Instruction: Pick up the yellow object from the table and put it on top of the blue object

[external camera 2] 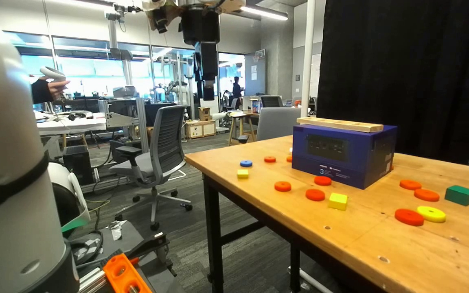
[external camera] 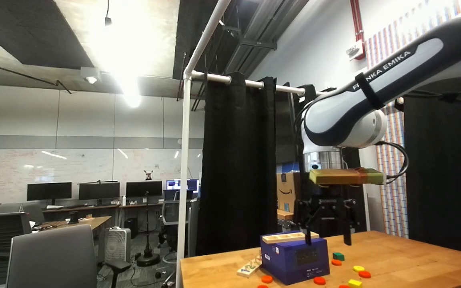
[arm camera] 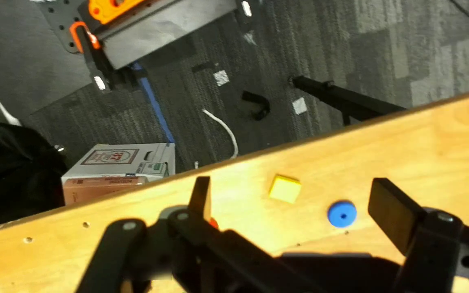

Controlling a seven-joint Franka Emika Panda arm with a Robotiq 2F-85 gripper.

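Currently the gripper (external camera: 328, 239) hangs at lower right in an exterior view, its fingers (arm camera: 395, 215) spread wide, holding nothing. Just below centre in the wrist view, a yellow block (arm camera: 285, 189) lies on the table (arm camera: 430, 154) near a blue disc (arm camera: 339, 211). Right of centre in an exterior view, the blue box (external camera 2: 328, 160) bears a wooden strip (external camera 2: 340, 125); lower in that frame sit a second yellow block (external camera 2: 337, 201) and a yellow disc (external camera 2: 430, 215).

Blue box (external camera 2: 348, 160) upright on the wooden surface (external camera 2: 364, 230), pale wooden strip (external camera 2: 340, 124) lying on top. Near side of it — orange discs (external camera 2: 315, 195) scattered, yellow block (external camera 2: 338, 201) just beside one. Farther left, second yellow block (external camera 2: 242, 174) near a blue disc (external camera 2: 246, 163). Green block (external camera 2: 461, 195) at right. Claw (external camera 2: 208, 93) hangs tips down — well apart.
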